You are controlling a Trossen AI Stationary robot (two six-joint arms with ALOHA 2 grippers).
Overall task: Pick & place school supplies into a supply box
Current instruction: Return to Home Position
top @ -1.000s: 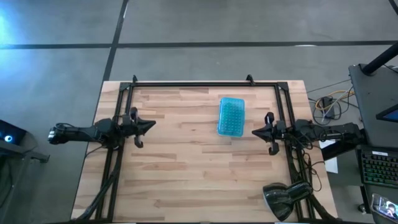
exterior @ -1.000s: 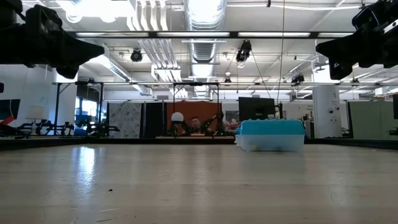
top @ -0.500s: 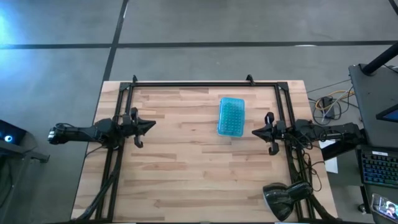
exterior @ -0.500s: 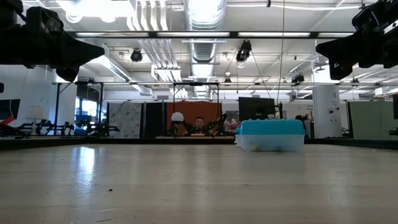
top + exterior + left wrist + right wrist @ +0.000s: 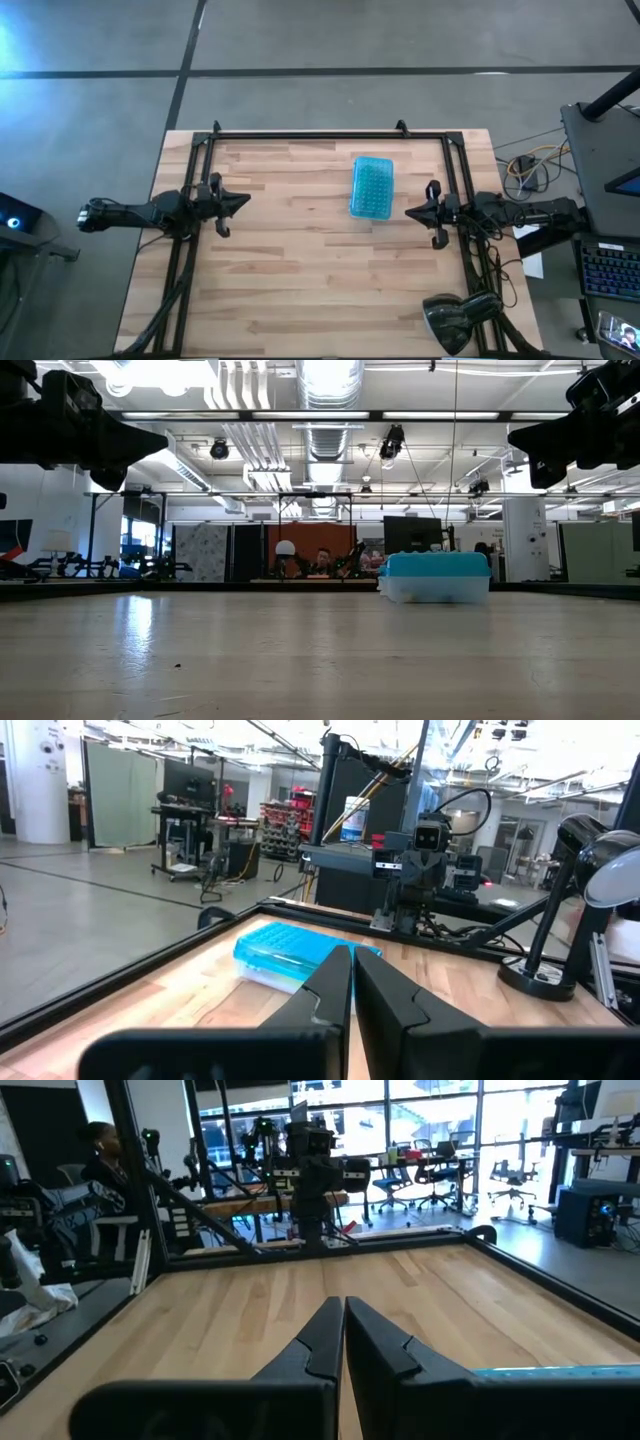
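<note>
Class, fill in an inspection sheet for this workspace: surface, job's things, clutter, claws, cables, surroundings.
Surface: wooden table, holding one box.
Job's things: supply box, lid shut, right of centre toward the far edge; no loose pens, pencils or scissors seen.
Clutter: nothing seen.
Claws: left claw shut, raised at the left edge; right claw shut, raised at the right edge, apart from the box.
Cables: loose coil on the floor right of the table.
Surroundings: desk lamp at the near right corner, keyboard, a seated person beyond the table.
</note>
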